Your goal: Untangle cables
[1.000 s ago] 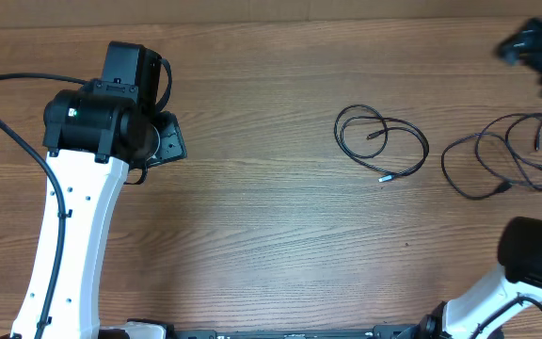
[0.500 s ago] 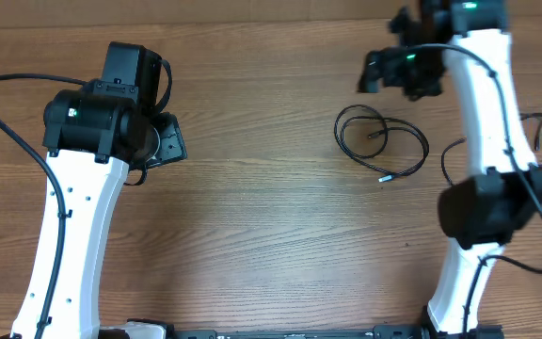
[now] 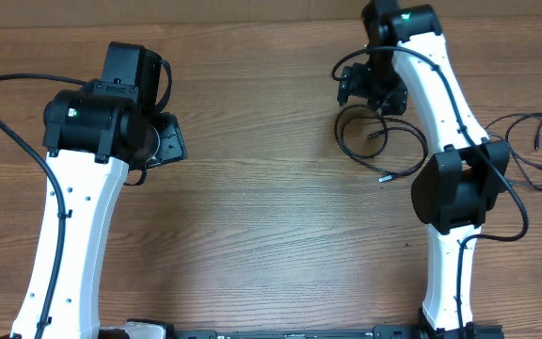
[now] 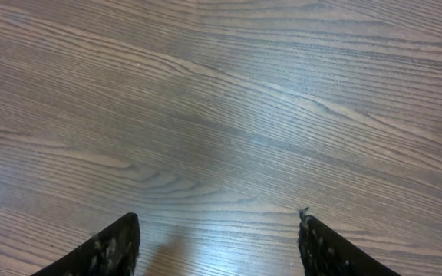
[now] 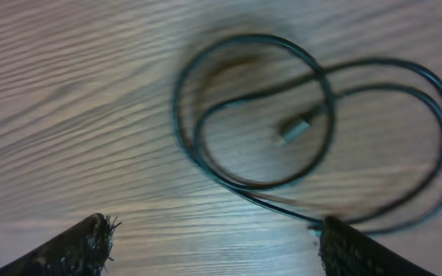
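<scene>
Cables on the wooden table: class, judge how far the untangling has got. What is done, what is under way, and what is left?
Done: the looped thin black cable and the loose black cable bundle appear to lie apart. In hand: the right gripper, open, hovers over the looped cable, gripping nothing; the left gripper is open above bare wood. Left: each cable lies in loops that cross themselves.
</scene>
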`<action>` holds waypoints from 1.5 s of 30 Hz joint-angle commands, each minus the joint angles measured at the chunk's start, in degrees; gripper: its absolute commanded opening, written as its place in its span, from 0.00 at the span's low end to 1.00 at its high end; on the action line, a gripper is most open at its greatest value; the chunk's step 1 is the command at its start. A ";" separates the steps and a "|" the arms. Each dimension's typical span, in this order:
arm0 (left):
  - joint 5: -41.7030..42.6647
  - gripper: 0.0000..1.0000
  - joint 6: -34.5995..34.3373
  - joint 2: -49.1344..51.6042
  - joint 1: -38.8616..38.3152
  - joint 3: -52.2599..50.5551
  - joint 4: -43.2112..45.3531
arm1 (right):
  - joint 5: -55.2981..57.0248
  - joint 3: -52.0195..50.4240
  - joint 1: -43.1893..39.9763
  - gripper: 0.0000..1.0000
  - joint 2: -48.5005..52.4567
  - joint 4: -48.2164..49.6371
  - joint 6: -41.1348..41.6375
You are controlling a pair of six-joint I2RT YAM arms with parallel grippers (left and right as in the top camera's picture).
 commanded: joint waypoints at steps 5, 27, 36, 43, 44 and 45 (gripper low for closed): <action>0.39 0.66 1.36 0.24 0.31 -0.31 -0.15 | 6.93 -0.13 6.01 0.86 -0.28 -4.76 6.27; 0.37 0.66 2.45 0.24 0.31 -0.31 -0.15 | 2.84 -18.27 12.31 0.90 -22.75 -8.22 -0.26; 0.39 0.66 2.45 0.24 0.31 -0.31 -0.07 | 9.35 -38.73 12.31 0.94 -39.45 10.62 -2.75; 0.42 0.66 2.45 0.24 0.31 -0.31 -0.09 | 8.98 -52.89 11.41 1.00 -40.41 35.10 -6.19; 0.42 0.66 2.45 0.24 0.31 -0.28 -0.11 | 8.46 -55.36 10.69 1.00 -39.52 39.89 -8.39; 0.42 0.66 2.45 0.24 0.31 -0.31 -0.13 | 8.35 -56.35 9.97 1.00 -38.73 42.42 -9.25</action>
